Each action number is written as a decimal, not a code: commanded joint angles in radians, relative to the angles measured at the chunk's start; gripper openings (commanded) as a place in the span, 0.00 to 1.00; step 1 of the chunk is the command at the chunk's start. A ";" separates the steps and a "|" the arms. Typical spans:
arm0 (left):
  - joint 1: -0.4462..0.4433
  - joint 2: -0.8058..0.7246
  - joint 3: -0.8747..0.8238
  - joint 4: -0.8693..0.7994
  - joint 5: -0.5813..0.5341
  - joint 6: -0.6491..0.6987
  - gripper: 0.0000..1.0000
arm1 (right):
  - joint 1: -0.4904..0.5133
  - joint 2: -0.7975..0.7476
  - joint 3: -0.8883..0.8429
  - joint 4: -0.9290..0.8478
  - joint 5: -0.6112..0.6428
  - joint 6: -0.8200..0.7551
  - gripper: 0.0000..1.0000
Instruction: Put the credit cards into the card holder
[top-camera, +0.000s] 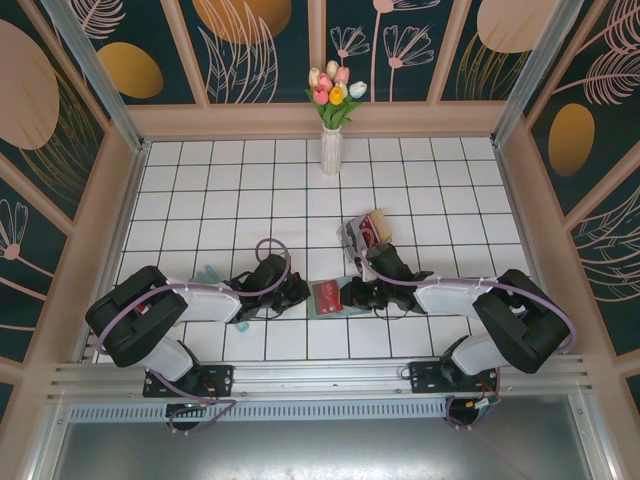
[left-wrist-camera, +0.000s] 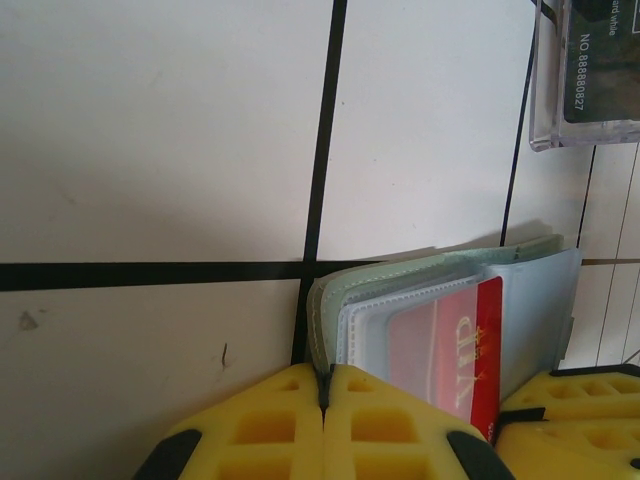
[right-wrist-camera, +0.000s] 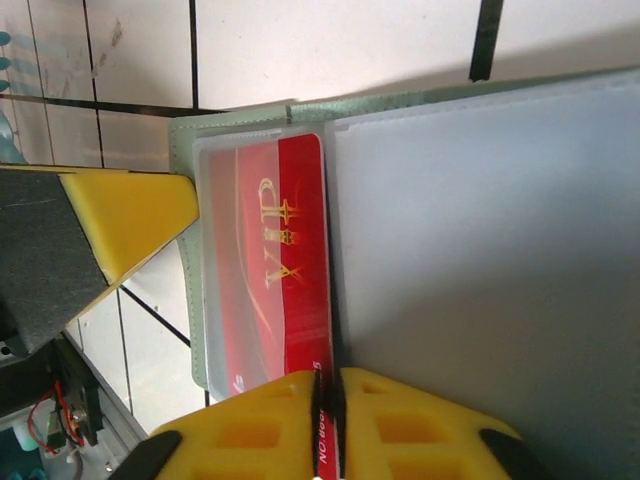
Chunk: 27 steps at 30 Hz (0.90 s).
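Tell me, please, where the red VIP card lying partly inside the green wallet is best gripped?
Probably the uncovered bright edge strip of the thin red plastic VIP card, pinched flat from the right arm's side: the rest lies under the clear sleeve of the grey-green bifold wallet.

The credit card (right-wrist-camera: 265, 260) lies partly in the card holder (right-wrist-camera: 480, 250) (box (top-camera: 365, 234) just behind).

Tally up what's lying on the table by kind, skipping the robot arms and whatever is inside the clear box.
Card holder: 1
Red card: 1
Clear plastic box: 1
Teal stick: 1, partly under the left arm
Vase of tulips: 1
Total: 5
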 joint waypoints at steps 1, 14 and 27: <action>-0.006 0.011 -0.010 -0.035 -0.006 -0.008 0.00 | 0.004 0.018 0.021 0.046 -0.064 0.001 0.13; -0.007 0.005 -0.013 -0.036 -0.011 -0.012 0.00 | 0.043 0.068 0.068 0.045 -0.063 0.005 0.16; -0.007 -0.135 0.067 -0.259 -0.194 0.041 0.26 | -0.111 -0.198 0.277 -0.425 0.306 -0.231 0.41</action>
